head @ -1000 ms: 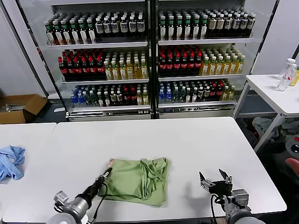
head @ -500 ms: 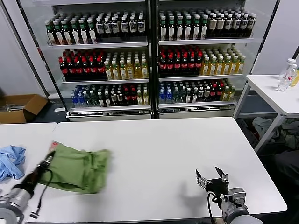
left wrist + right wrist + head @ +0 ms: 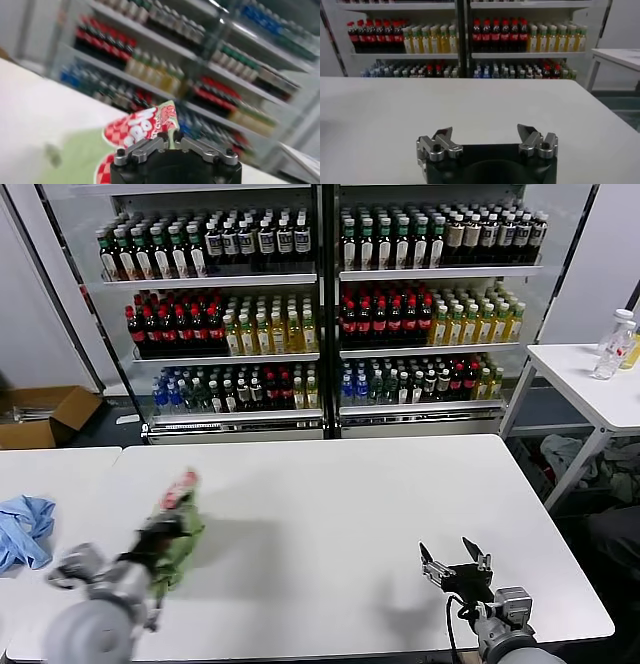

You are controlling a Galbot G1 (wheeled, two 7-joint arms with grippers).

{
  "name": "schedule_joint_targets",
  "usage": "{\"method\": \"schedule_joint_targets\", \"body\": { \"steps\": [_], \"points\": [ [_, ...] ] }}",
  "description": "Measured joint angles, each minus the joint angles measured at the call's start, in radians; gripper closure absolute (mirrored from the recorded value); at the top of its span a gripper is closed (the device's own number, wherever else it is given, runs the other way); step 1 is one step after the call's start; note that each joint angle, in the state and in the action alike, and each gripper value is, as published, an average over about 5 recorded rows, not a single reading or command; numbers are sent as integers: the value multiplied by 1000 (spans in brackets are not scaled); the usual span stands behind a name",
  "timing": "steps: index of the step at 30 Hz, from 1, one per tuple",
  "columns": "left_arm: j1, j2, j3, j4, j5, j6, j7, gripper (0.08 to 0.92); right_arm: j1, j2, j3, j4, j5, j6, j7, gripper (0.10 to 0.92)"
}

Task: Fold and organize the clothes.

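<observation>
One green polo shirt (image 3: 178,529) hangs bunched in the left hand (image 3: 160,532), lifted above the left edge of the large white table (image 3: 330,524), its red-and-white checkered print (image 3: 145,125) turned up toward the wrist camera. The left hand's fingers (image 3: 150,146) are pinched together on the fabric, and the blurred left arm (image 3: 95,614) rises from the table's near left corner. The right hand (image 3: 452,560) sits idle near the table's near right corner, its two fingers (image 3: 442,137) spread wide with nothing between them, held well above the bare tabletop. One crumpled light blue cloth (image 3: 22,529) lies on a second white table (image 3: 50,474) to the left, well apart from the shirt. A third white table (image 3: 590,384) stands at the far right and carries a clear plastic bottle (image 3: 612,344). Behind the tables, two glass-fronted coolers (image 3: 320,304) stand side by side, each with three visible shelves packed with rows of bottled drinks. One open cardboard box (image 3: 40,412) rests on the floor at far left.
</observation>
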Motion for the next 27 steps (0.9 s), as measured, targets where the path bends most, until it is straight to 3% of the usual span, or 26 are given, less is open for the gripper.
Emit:
{"method": "schedule_joint_targets", "body": {
  "steps": [8,14,21,27],
  "points": [
    [-116,-152,319,128,66,-13,-54,893,8,-13,22,5,7,9,-5,203],
    [-189,-227,470,264,170,-49,-43,862,27,-26,18,-1,13,17,-12,203],
    [-219,-260,540,322,320,-131,20,671,72,-42,-12,-20,42,26,-12,203],
    [-191,-246,540,269,404,-196,65,498,156,-26,-96,-55,78,15,3,203]
  ]
}}
